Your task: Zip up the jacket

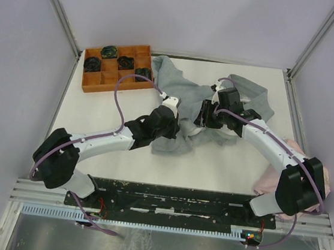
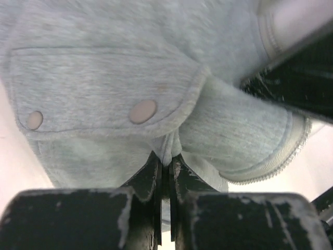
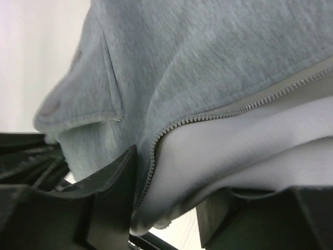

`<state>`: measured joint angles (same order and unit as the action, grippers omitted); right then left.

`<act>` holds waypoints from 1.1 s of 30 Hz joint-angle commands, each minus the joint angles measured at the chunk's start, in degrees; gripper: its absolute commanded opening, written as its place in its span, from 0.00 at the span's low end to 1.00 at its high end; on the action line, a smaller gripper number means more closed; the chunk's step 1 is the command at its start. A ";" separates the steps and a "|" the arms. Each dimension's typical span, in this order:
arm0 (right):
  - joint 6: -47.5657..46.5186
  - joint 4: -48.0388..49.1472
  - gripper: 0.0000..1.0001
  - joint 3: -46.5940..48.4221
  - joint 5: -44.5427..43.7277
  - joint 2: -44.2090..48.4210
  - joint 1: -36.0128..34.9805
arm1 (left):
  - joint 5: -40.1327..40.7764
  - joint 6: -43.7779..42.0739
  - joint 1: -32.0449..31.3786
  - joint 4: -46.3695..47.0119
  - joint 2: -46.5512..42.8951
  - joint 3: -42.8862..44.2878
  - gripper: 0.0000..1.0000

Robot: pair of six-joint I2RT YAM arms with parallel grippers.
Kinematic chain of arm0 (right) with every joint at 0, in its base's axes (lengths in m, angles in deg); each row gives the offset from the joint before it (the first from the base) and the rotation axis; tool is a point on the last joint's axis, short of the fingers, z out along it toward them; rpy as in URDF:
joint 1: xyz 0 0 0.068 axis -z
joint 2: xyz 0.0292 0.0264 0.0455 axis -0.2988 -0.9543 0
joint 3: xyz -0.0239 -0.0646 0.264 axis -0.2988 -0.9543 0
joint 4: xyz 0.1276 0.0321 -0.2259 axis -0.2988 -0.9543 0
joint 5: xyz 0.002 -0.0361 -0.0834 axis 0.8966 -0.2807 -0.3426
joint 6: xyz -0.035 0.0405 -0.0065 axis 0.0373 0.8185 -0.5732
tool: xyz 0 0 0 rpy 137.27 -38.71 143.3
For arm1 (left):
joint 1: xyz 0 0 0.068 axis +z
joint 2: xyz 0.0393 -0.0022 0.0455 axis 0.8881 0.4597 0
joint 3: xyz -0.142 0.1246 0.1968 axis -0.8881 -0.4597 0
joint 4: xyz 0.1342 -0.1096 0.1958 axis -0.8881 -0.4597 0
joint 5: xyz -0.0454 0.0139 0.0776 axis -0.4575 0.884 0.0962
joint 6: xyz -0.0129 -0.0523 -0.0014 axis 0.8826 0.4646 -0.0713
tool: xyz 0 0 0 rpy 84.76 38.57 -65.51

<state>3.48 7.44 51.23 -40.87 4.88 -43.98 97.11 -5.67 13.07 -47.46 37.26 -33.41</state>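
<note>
The light grey fleece jacket [image 1: 177,84] lies bunched at the middle back of the table. My left gripper [image 1: 171,110] is shut on a small fold of it; in the left wrist view the jaws [image 2: 169,159] pinch the cloth just below a pocket flap [image 2: 104,83] with two round snaps [image 2: 142,111]. My right gripper [image 1: 207,114] faces it from the right. In the right wrist view it [image 3: 169,182] is partly open around the jacket's front edge, with the zipper teeth [image 3: 218,115] running between the fingers and the white lining [image 3: 234,151] below.
An orange compartment tray [image 1: 99,87] with dark objects stands at the back left. A pale pink cloth [image 1: 269,184] lies at the right by the right arm's base. White walls enclose the table.
</note>
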 commanded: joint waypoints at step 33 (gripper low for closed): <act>-2.40 -6.73 0.93 -12.14 -29.47 17.47 9.92 | 2.34 -3.80 18.00 -19.19 -7.16 14.23 0.03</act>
<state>0.20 -1.87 39.62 -63.62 22.04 -34.51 98.23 -8.11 30.45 -68.29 32.61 -21.36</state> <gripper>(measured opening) 0.929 0.065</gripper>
